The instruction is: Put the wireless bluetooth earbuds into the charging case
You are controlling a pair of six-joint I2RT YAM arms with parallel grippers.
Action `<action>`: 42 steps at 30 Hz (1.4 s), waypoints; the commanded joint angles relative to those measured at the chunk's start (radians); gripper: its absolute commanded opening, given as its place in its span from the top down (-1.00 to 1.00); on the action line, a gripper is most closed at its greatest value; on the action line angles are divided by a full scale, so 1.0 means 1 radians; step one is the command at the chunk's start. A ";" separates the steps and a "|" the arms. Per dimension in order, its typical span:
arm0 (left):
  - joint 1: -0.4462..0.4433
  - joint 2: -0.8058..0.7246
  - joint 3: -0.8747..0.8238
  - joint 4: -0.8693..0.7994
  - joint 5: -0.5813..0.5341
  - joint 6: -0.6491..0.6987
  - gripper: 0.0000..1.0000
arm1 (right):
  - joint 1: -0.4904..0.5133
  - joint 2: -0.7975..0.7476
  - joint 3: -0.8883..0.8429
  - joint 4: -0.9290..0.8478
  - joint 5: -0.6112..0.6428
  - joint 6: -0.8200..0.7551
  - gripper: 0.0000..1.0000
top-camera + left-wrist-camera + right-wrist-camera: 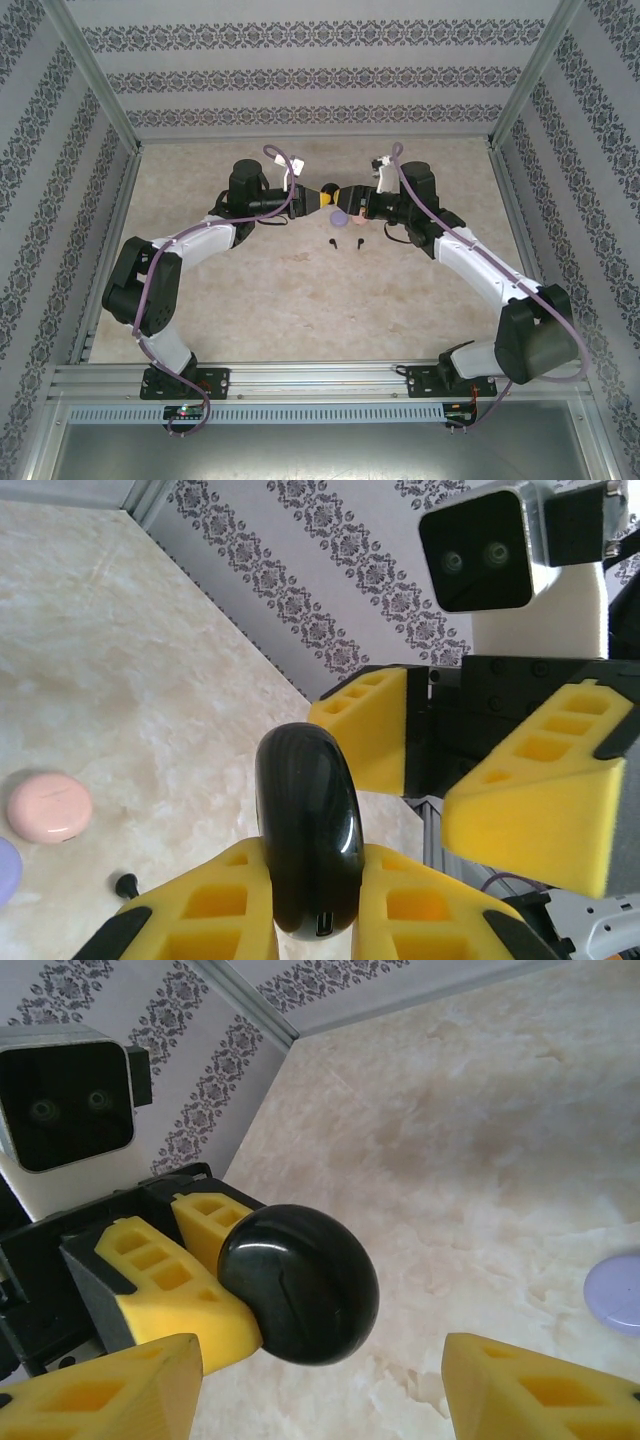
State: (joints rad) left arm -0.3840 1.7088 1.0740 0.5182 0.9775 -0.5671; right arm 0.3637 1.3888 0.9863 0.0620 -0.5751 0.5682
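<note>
Finds left gripper point(308, 905) clamped on black charging case point(305, 820), held edge-on above marbled table point(250, 300), lid seemingly shut. Finds right gripper point(330, 1390) spread wide, fingers either side of that case, contact not discernible. Notes pink case point(50, 807) and lilac case point(615, 1293) lying on table. Notes two black earbuds point(331, 242) loose on table below grippers. Judges nothing inserted yet: opening and loading outstanding.

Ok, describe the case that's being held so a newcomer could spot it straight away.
Look over the far half of the marble-patterned table. There the left gripper is shut on a round charging case. It is glossy black, unlike the pink case and lilac case lying on the table.
</note>
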 commanded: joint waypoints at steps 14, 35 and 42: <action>0.003 -0.083 0.024 0.000 0.064 0.016 1.00 | -0.096 0.133 -0.037 0.106 0.036 0.058 0.00; -0.007 -0.063 0.047 -0.022 0.058 0.023 1.00 | -0.007 -0.013 0.040 0.114 -0.100 0.069 -0.02; -0.016 -0.064 0.063 -0.027 0.057 0.023 1.00 | -0.006 0.083 0.058 0.128 -0.076 0.069 0.04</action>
State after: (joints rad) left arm -0.3862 1.6413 1.1019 0.4717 1.0077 -0.5640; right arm 0.3637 1.4315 1.0367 0.1799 -0.6609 0.6487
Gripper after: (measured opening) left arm 0.169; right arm 0.486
